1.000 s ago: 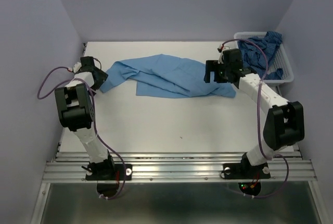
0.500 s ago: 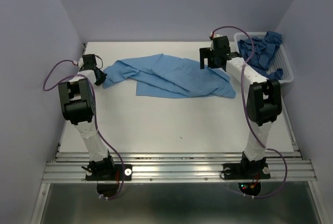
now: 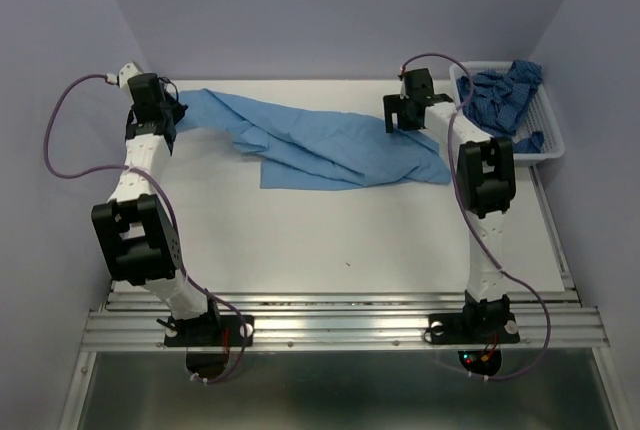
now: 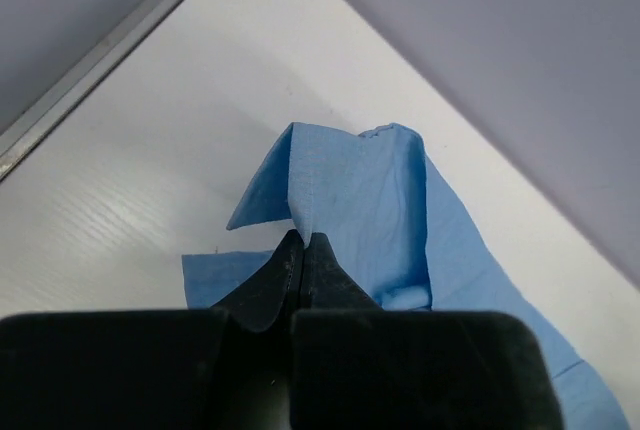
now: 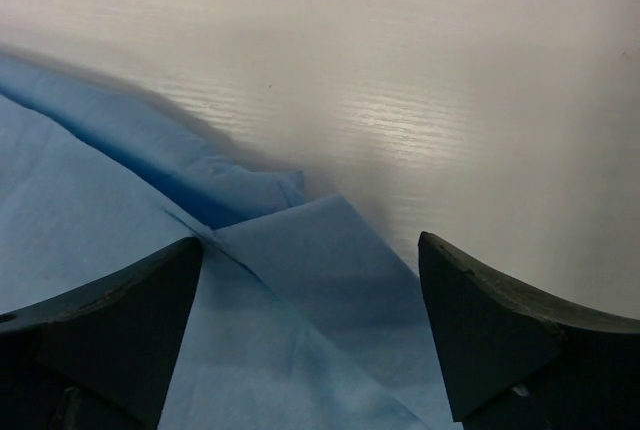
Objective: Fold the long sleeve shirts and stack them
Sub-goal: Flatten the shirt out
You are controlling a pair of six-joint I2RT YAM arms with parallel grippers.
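A light sky-blue long sleeve shirt (image 3: 330, 145) lies crumpled across the back half of the white table. My left gripper (image 3: 172, 110) is at the shirt's far-left end, and in the left wrist view its jaws (image 4: 305, 240) are shut on a pinched fold of that shirt (image 4: 370, 190), which rises off the table. My right gripper (image 3: 405, 122) hovers over the shirt's back right edge. In the right wrist view it (image 5: 310, 242) stands wide open with the blue cloth (image 5: 300, 350) below and nothing gripped. A darker blue patterned shirt (image 3: 505, 90) is heaped in the basket.
The white mesh basket (image 3: 552, 145) sits at the table's back right corner against the wall. Purple walls close in the left, back and right sides. Bare white tabletop (image 3: 340, 240) runs from the shirt to the metal rail at the near edge.
My left gripper closed on the shirt's left end and lifted it off the table. My right gripper moved back and down toward the shirt's far edge, staying open.
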